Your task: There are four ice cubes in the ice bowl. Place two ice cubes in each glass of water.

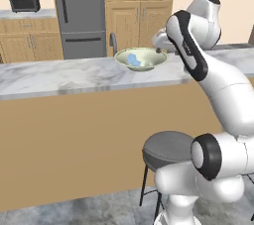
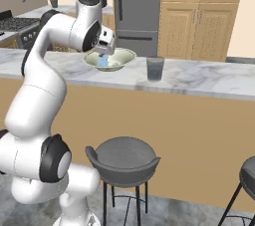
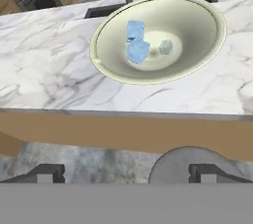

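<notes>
The pale yellowish-green ice bowl (image 3: 148, 77) (image 1: 159, 60) (image 2: 124, 60) sits on the marble counter. Three pale blue ice cubes lie in it: two (image 3: 137, 50) touch at the left of the middle, and a smaller one (image 3: 166, 47) lies beside them. They show as a blue patch (image 1: 133, 60) in the left base view. One glass of water (image 2: 155, 68) stands on the counter to the right of the bowl. My gripper (image 3: 127, 173) is open and holds nothing. It hangs above the counter's front edge, short of the bowl. My hand (image 2: 106, 41) overlaps the bowl's far rim in the right base view.
A grey round stool (image 1: 168, 149) (image 2: 122, 158) stands under the counter below the bowl, and another (image 2: 246, 175) is at the right. Behind the bowl are a faucet (image 1: 113, 43) and a sink (image 3: 108, 10). A stove (image 2: 15, 23) and a fridge (image 1: 79, 11) stand further back.
</notes>
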